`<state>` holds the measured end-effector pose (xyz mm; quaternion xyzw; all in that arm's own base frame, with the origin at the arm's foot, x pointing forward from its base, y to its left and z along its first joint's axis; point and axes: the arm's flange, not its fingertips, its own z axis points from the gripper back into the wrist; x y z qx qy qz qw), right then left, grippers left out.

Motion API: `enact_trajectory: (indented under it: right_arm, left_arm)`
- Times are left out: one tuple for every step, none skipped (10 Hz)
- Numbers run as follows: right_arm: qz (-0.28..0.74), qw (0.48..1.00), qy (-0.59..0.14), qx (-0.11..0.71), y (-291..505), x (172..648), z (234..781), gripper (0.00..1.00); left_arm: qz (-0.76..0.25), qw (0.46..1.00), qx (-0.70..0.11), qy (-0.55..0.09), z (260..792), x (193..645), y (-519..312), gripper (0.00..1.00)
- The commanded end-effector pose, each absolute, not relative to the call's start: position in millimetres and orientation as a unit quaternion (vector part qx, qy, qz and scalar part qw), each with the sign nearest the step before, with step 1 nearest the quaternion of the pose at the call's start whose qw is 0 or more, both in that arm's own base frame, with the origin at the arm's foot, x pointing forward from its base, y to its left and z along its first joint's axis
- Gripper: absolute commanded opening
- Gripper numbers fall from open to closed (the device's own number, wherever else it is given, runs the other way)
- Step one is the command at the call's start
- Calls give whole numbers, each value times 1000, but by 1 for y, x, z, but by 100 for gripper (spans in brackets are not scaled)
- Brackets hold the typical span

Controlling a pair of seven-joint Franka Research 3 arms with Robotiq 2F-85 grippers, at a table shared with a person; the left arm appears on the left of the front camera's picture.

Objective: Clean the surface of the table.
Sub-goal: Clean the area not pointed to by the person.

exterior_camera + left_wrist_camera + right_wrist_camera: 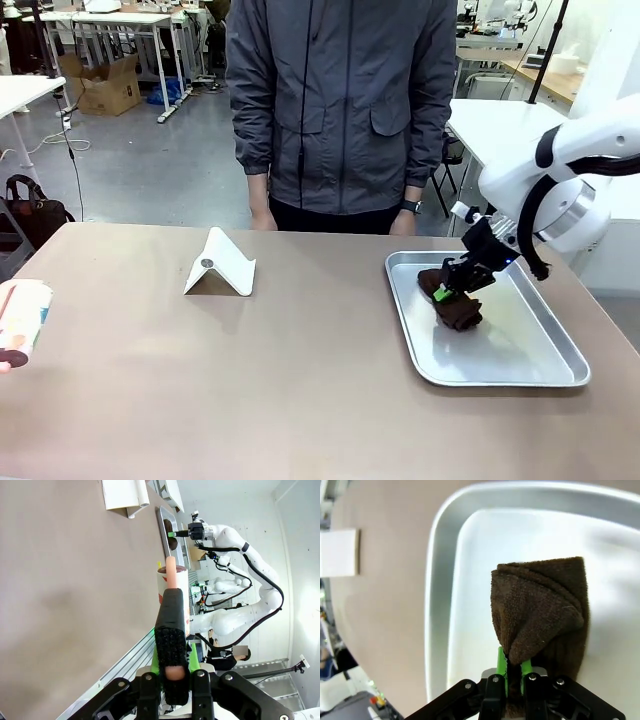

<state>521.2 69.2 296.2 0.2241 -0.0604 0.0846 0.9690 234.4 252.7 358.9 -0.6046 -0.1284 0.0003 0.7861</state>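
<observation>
Right wrist view: the right gripper (512, 664) is seen clamped on a fold of a brown cloth (540, 610) lying in a silver tray (440, 580). The tray is set on the right part of the brownish surface (300, 380), which spans the foreground before a standing person (340, 110). The left gripper (174, 659) is closed on a black, rough strip (172, 620).

On the table (300, 400), a tray (520, 378) with a cloth (462, 315) in it is seen at right, a stand (222, 265) left of it, a person (340, 110) behind the far edge.
</observation>
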Motion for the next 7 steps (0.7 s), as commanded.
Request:
enact_trajectory:
  right_arm:
    - [32, 978, -67, 195, 37, 517, 284, 0]
    - [12, 977, -58, 205, 23, 519, 284, 0]
    - [-12, 975, -58, 216, 10, 520, 284, 0]
    - [-25, 968, -53, 244, 1, 518, 288, 0]
    - [-36, 959, -40, 278, -3, 516, 291, 0]
    - [-39, 945, -11, 325, -5, 515, 293, 0]
    - [-49, 922, 26, 382, -4, 514, 296, 0]
  left_arm:
    - [-1, 785, -605, -131, 362, 232, 251, 23]
    - [-1, 785, -605, -131, 362, 232, 251, 23]
    - [-1, 785, -605, -131, 362, 232, 251, 23]
    - [-1, 785, -605, -131, 362, 232, 251, 23]
    - [-1, 785, -605, -131, 362, 232, 251, 23]
    - [-1, 785, -605, -131, 362, 232, 251, 23]
    - [-1, 785, -605, -131, 362, 232, 251, 23]
